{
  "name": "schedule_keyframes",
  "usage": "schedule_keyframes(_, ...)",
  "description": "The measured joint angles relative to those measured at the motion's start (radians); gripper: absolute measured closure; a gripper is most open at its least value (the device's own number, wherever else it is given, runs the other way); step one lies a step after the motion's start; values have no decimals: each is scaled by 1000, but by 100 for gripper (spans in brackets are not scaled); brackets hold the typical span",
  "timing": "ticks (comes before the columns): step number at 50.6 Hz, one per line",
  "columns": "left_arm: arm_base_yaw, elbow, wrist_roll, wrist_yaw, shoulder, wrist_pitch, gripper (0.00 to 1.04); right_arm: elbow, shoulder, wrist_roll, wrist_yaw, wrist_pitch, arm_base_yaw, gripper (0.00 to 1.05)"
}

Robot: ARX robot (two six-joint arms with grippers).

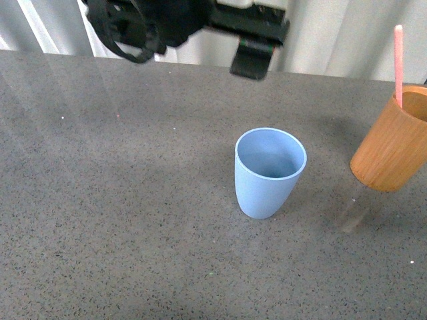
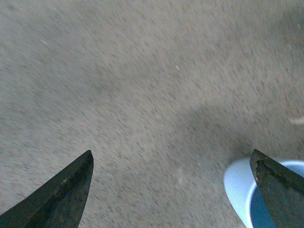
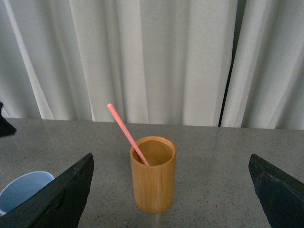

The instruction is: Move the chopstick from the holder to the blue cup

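Observation:
The light blue cup [image 1: 270,173] stands upright and empty at the table's middle. The orange-brown wooden holder [image 1: 393,140] stands at the right edge with one pink chopstick [image 1: 398,63] sticking out of it. My left gripper [image 1: 257,57] hangs high behind the cup; in the left wrist view it [image 2: 171,154] is open and empty, with the cup's rim [image 2: 237,187] beside one finger [image 2: 280,194]. My right gripper [image 3: 171,156] is open and empty, facing the holder [image 3: 153,175] from a distance; the chopstick [image 3: 126,133] leans in it, and the cup [image 3: 23,190] shows to one side.
The grey speckled table [image 1: 120,200] spreads to the left and front of the cup. White curtains [image 3: 152,57] hang behind the table's far edge. The right arm is out of the front view.

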Motion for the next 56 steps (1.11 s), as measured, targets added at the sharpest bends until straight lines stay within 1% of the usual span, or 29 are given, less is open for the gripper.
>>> schedule_keyframes(3, 20, -69, 28, -52, -71, 138, 7, 0, 0, 0, 0, 0, 0, 10)
schedule_keyframes(6, 30, -96, 40, -68, -112, 202, 7, 0, 0, 0, 1, 0, 0, 10)
schedule_keyframes(15, 38, -106, 59, -76, -138, 222, 7, 0, 0, 0, 0, 0, 0, 10)
schedule_keyframes(16, 38, -127, 67, -100, -135, 272, 9, 0, 0, 0, 0, 0, 0, 10)
schedule_keyframes(19, 46, -255, 74, -173, -145, 567, 20, 0, 0, 0, 0, 0, 0, 10)
schedule_keyframes(21, 55, -332, 76, -167, -160, 708, 25, 0, 0, 0, 0, 0, 0, 10)
schedule_keyframes(22, 64, -395, 77, -159, -177, 807, 30, 0, 0, 0, 0, 0, 0, 10)
schedule_keyframes(23, 66, -407, 77, -156, -181, 825, 30, 0, 0, 0, 2, 0, 0, 10)
schedule_keyframes(25, 87, -499, 77, -142, -217, 955, 38, 0, 0, 0, 3, 0, 0, 10)
schedule_keyframes(28, 124, -609, 77, -116, -288, 1083, 48, 0, 0, 0, 3, 0, 0, 10)
schedule_keyframes(32, 162, -697, 77, -92, -361, 1143, 59, 0, 0, 0, 2, 0, 0, 10)
schedule_keyframes(34, 185, -748, 77, -80, -404, 1161, 66, 0, 0, 0, 2, 0, 0, 10)
schedule_keyframes(35, 190, -761, 77, -76, -414, 1164, 68, 0, 0, 0, 0, 0, 0, 10)
schedule_keyframes(37, 211, -809, 77, -56, -447, 1173, 76, 0, 0, 0, 0, 0, 0, 10)
schedule_keyframes(38, 216, -820, 77, -53, -454, 1175, 77, 0, 0, 0, 0, 0, 0, 10)
schedule_keyframes(46, 268, -961, 75, 16, -548, 1186, 102, 0, 0, 0, 0, 0, 0, 10)
schedule_keyframes(56, 321, -1063, 80, 64, -663, 1185, 101, 0, 0, 0, 0, 0, 0, 10)
